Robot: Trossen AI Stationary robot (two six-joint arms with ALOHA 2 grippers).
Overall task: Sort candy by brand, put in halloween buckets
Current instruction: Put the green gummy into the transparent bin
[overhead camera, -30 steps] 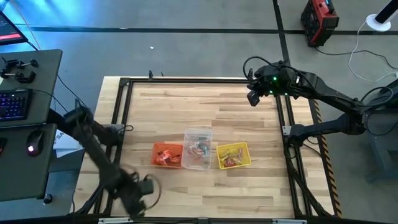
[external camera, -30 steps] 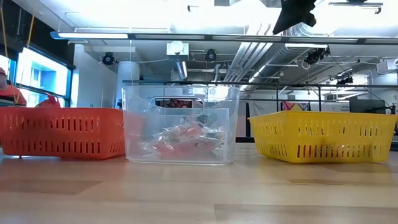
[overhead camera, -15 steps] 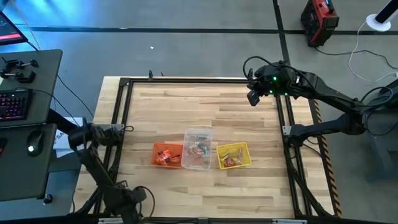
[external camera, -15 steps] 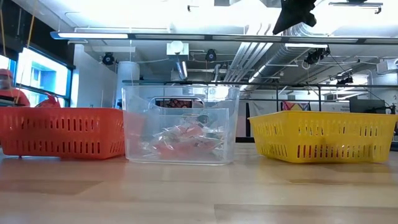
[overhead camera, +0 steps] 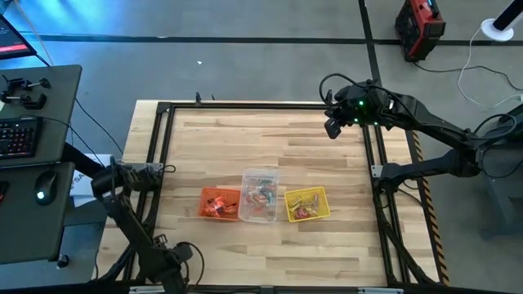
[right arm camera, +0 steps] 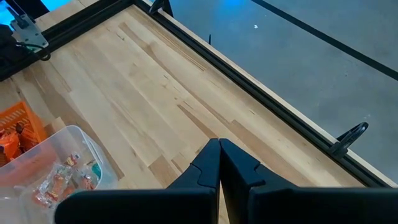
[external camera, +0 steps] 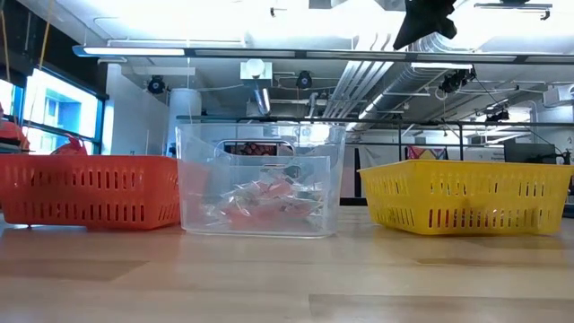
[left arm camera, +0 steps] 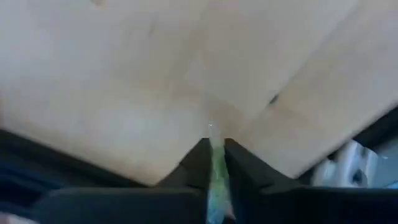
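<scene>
The left pincer sits low at about 7 o'clock on the worktop, at its near edge, and its fingers are clenched on a thin green-teal sweet that shows between them in the left wrist view. The right pincer hangs at about 2 o'clock, well apart from the tubs, with its fingers pressed together on nothing.

Near the middle of the worktop, slightly toward 6 o'clock, three tubs stand in a row, just beside one another. The orange tub is toward 9 o'clock and holds red-orange candy. The clear tub stands in the middle with mixed wrapped sweets. The yellow tub is toward 3 o'clock with a few sweets inside.
</scene>
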